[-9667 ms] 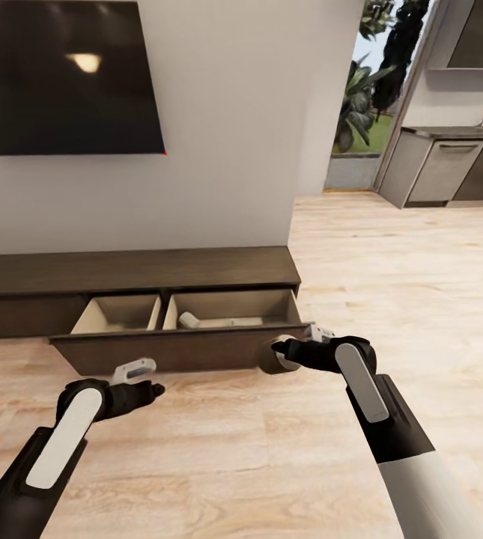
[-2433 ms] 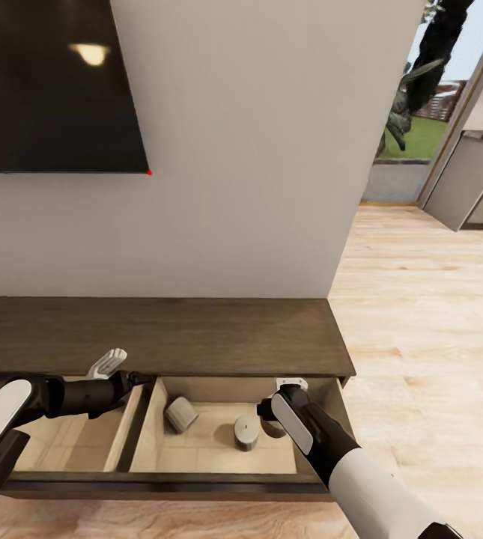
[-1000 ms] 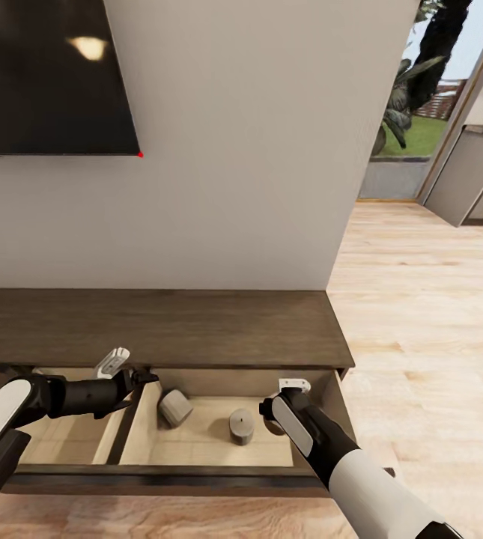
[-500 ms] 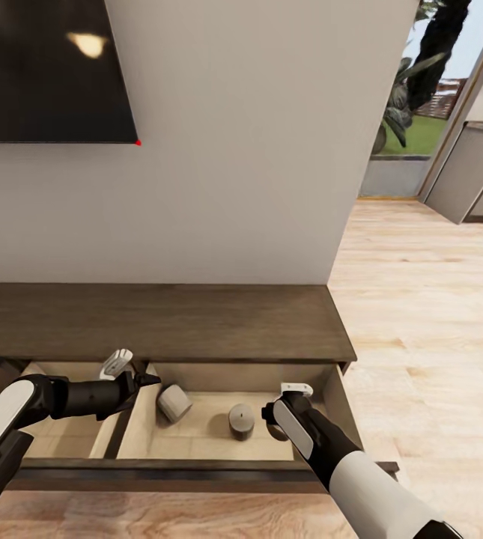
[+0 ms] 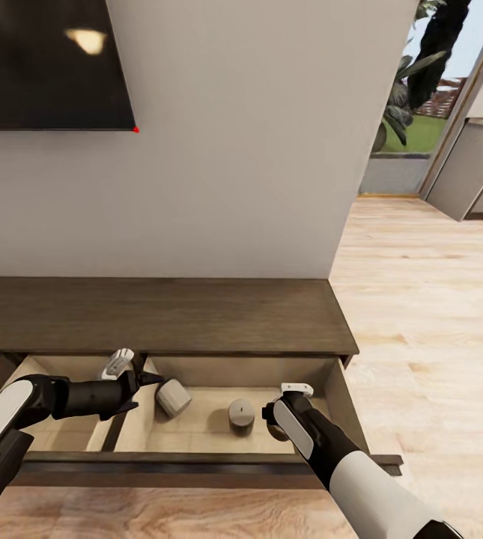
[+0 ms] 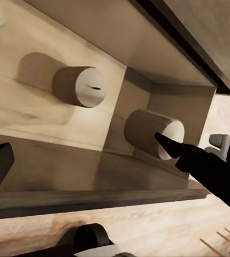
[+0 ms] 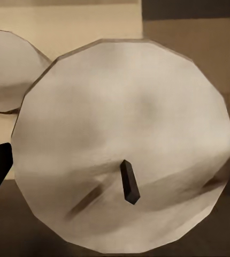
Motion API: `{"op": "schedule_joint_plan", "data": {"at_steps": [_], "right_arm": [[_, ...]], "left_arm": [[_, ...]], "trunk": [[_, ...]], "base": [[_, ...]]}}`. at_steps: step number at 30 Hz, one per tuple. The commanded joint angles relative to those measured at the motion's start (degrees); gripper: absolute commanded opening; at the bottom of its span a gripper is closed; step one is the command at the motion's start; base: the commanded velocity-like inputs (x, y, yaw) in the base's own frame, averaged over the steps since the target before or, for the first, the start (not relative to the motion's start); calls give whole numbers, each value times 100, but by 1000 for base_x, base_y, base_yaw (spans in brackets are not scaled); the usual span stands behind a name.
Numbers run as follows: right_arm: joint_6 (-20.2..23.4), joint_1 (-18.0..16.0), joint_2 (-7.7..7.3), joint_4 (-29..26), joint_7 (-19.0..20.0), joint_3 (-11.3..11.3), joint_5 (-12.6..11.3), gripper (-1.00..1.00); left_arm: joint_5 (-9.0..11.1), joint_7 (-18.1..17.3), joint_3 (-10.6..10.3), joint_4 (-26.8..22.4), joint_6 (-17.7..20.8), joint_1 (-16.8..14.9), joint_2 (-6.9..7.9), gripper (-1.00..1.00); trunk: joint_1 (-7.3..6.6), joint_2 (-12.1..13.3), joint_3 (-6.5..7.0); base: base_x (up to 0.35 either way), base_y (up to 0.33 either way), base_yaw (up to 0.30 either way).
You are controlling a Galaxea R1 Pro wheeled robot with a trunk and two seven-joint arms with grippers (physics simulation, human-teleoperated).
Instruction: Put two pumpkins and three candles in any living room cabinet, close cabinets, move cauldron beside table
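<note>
The long dark cabinet (image 5: pixel 159 314) has its drawer (image 5: pixel 196 470) pulled out. Three stubby candles are inside. One candle (image 5: pixel 174 397) lies tilted by the divider, and another (image 5: pixel 241 412) stands upright mid-drawer. My right gripper (image 5: pixel 273 421) is shut on the third candle (image 7: pixel 120 144) low in the drawer's right corner; its wick faces the right wrist camera. In the left wrist view the upright candle (image 6: pixel 80 85) and the held one (image 6: pixel 147 128) both show. My left gripper (image 5: pixel 141 391) hangs open over the divider, beside the tilted candle. Pumpkins and cauldron are out of view.
A black TV (image 5: pixel 46 64) hangs on the pale wall above the cabinet. Light plank floor (image 5: pixel 428 314) stretches to the right toward a doorway with plants (image 5: pixel 413 97) and grey kitchen units (image 5: pixel 481 176). A wooden divider (image 5: pixel 125 423) splits the drawer.
The head camera has shifted, so the wall and TV sit higher in the picture. My left gripper has edged right toward the tilted candle. The right gripper has kept hold of its candle.
</note>
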Motion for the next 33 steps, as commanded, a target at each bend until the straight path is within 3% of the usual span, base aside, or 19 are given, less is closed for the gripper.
{"op": "schedule_joint_plan", "data": {"at_steps": [1,4,33], "right_arm": [[3,-6,-3,-7,-58,26,-57,-100],[3,-8,-3,-7,-58,26,-58,-100],[3,-6,-3,1,-58,26,-52,-100]], "left_arm": [[64,60,-5,-4,-5,-5,4,100],[76,60,-5,-4,-5,-5,4,100],[89,60,-5,-5,-5,-5,7,100]], "trunk": [[22,-44,-23],[87,-164,-77],[87,-164,-77]], "base": [[0,0,0],[0,0,0],[45,0,0]]}}
